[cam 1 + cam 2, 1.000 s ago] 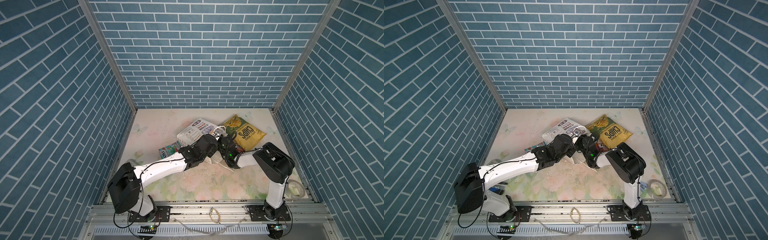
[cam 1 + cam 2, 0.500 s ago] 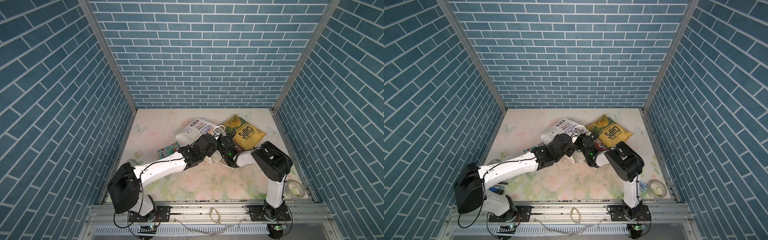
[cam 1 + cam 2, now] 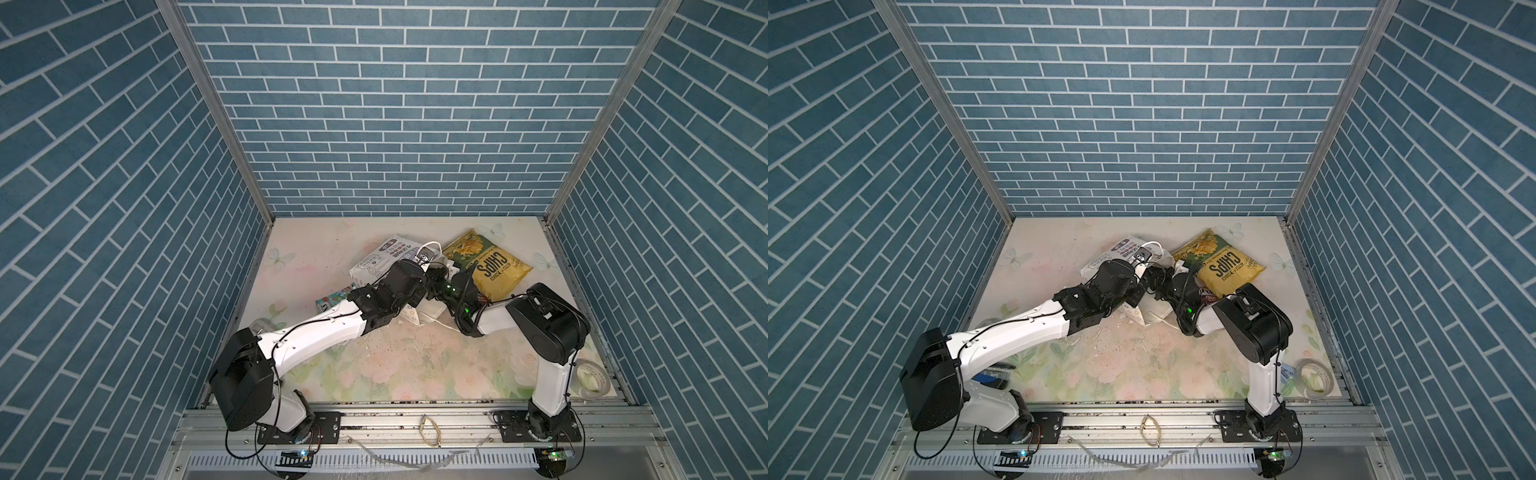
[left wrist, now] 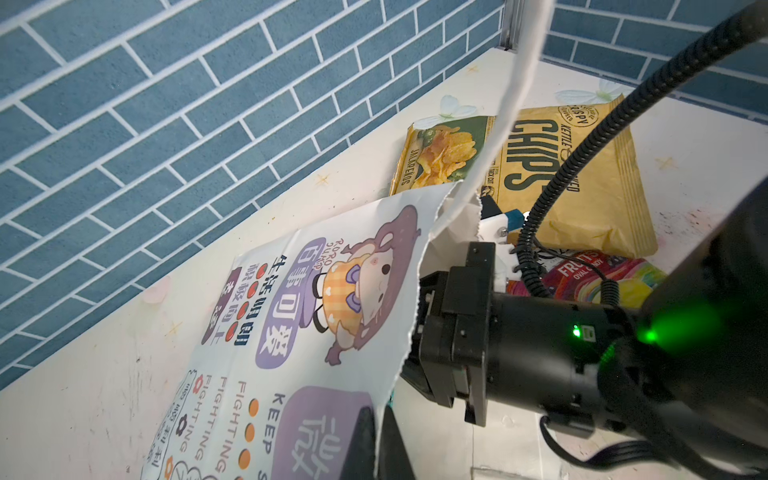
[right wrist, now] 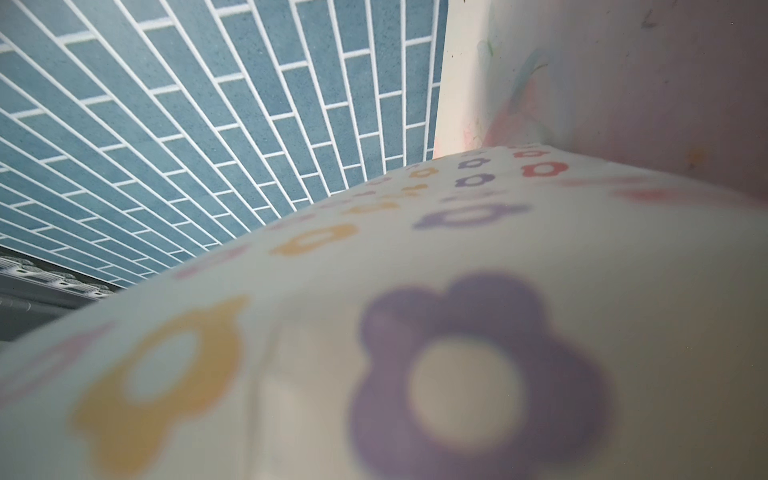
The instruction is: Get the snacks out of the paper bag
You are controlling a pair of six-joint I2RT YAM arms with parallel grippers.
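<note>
Pinching paper bag (image 4: 311,311) rim, left hand (image 4: 375,419) low.

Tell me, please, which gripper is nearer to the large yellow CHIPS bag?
Right. The right gripper sits just beside an edge of the large yellow CHIPS bag; the left gripper is farther off, pinching the torn edge of the white printed paper bag.

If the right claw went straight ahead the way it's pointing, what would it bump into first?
Probably the paper bag: the shut tips of the right gripper sit beside its torn white edge. Just beyond lies the chips bag. This is judged from the left wrist view, where depth is unclear.
</note>
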